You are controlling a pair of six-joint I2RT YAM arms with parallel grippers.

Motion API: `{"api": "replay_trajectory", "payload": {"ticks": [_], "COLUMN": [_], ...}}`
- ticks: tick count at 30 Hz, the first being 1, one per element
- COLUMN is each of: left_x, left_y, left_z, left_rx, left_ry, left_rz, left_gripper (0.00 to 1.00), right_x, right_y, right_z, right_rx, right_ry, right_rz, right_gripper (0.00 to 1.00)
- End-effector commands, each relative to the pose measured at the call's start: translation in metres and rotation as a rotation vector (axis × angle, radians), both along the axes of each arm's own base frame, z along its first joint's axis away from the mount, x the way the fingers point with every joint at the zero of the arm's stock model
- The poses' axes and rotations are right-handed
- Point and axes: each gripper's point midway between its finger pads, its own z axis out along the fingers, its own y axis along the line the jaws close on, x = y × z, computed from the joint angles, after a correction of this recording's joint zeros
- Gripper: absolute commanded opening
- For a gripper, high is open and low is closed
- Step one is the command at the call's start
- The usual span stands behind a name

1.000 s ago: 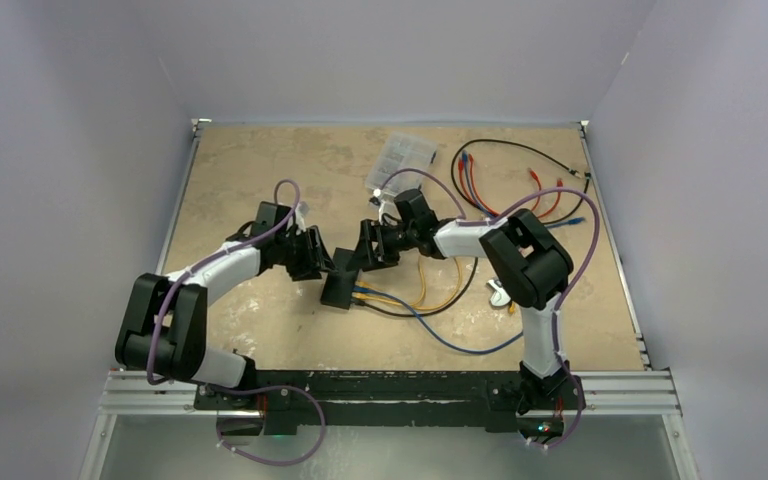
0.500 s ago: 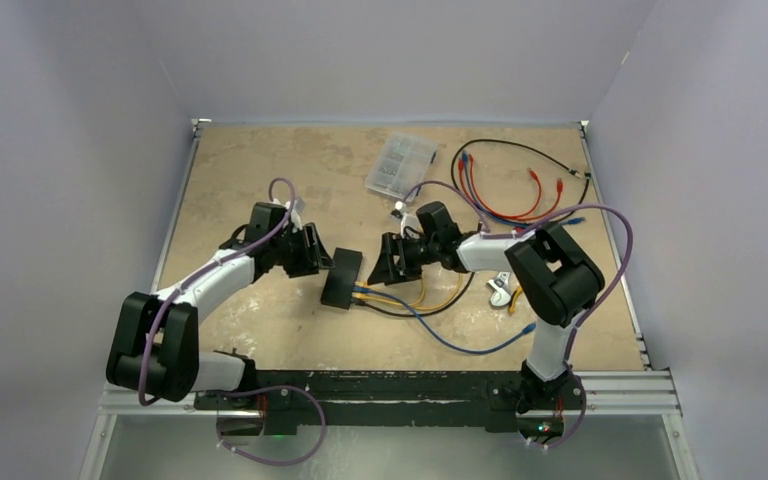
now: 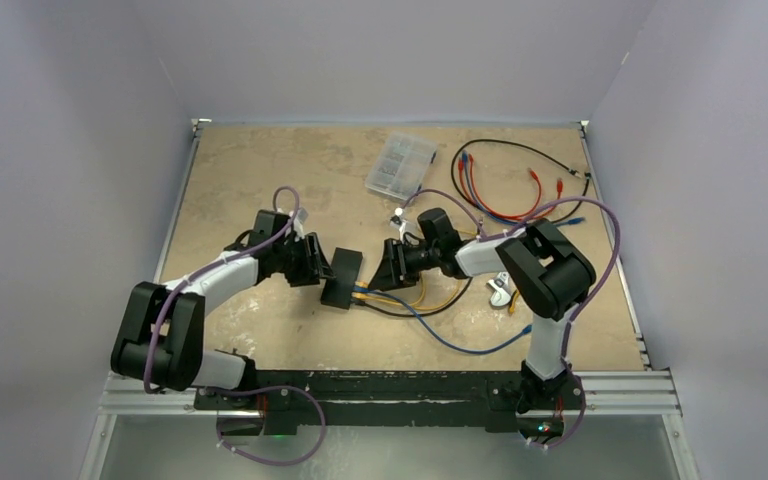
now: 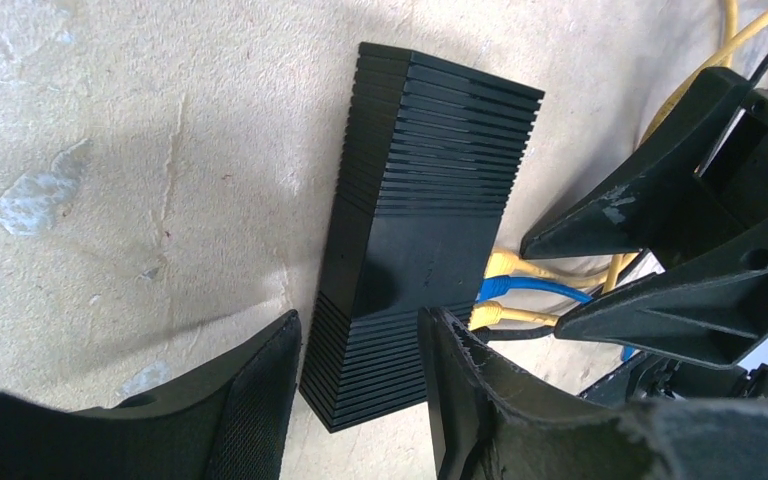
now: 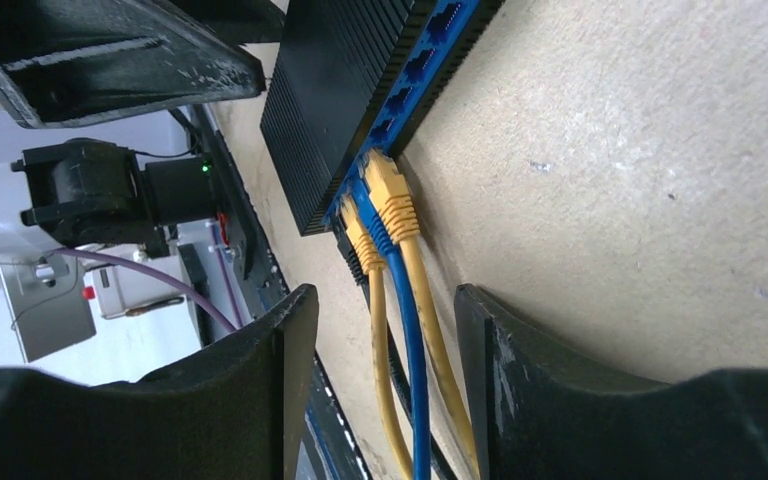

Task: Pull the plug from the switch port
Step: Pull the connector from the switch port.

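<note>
- A flat, black, ribbed rectangular switch [image 4: 425, 190] was seen lying on the worn tan tabletop [image 4: 110, 150]. Its near end was set between the two fingers of the left claw [image 4: 360, 320].
- The left claw was found open at the switch. Its dark fingers were held apart at that end, and the rest of the box stretched away ahead of the fingertips.
- The socket side of the switch, blue-faced in the right wrist view, was turned toward the right claw [image 5: 388, 295]. That claw was placed just across the box from the left claw.
- Three plugs were seen seated side by side in the sockets just ahead of the right claw's fingertips. They were a yellow plug [image 5: 392, 190], a blue plug [image 5: 365, 205] and a second yellow plug [image 5: 353, 232].
- A black lead [image 4: 520, 335] was seen running out beside them. Its plug could not be made out.
- The right claw's fingers were held apart, with nothing gripped between them.
- The yellow and blue cables [image 5: 415, 400] were led back from the plugs through the gap between those fingers.
- One yellow cable lay close to the inner face of a finger. Whether it was touched could not be told.
- A clear plastic compartment case [image 3: 400, 163] was seen on the tabletop beyond the right claw, well apart from it.
- A spread of red, blue and black loose cables [image 3: 520, 190] was seen farther off, to the right claw's outer side.
</note>
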Motion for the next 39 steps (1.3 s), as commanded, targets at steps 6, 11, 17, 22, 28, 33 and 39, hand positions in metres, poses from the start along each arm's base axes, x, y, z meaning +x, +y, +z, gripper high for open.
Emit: {"api": "replay_trajectory", "payload": {"ticks": [6,11,17,22,28,33,39], "left_x": [0.001,0.000,-0.002,-0.002,-0.002,-0.002,-0.002], "left_y": [-0.005,-0.006,-0.006,-0.007,-0.006,-0.006,-0.007], "left_z": [-0.009,-0.012,-0.015,-0.015,-0.016,-0.017,-0.018], "left_rx": [0.002,-0.001,-0.002,-0.004,0.000,-0.001,-0.002], "left_ry": [0.020,0.026,0.041,0.041,0.042,0.044,0.045], "left_rz": [-0.063,-0.069,-0.070,-0.071,-0.070,-0.072,-0.073], "left_gripper": [0.44,0.44,0.42,0.42,0.42,0.42,0.42], "right_x": [0.010,0.015,0.024,0.027,0.027,0.024,0.024], "right_y": [0.011,0.018,0.025,0.027,0.031,0.032,0.035], "right_z": [-0.008,-0.013,-0.017,-0.020,-0.028,-0.031,-0.034], "right_rx": [0.030,0.046,0.053,0.052,0.049,0.057,0.059], "right_ry": [0.009,0.021,0.023,0.029,0.042,0.054,0.059], "right_rz": [0.015,0.026,0.029,0.033,0.046,0.056,0.061], "right_gripper": [0.53,0.50,0.45,0.38,0.34,0.34,0.33]}}
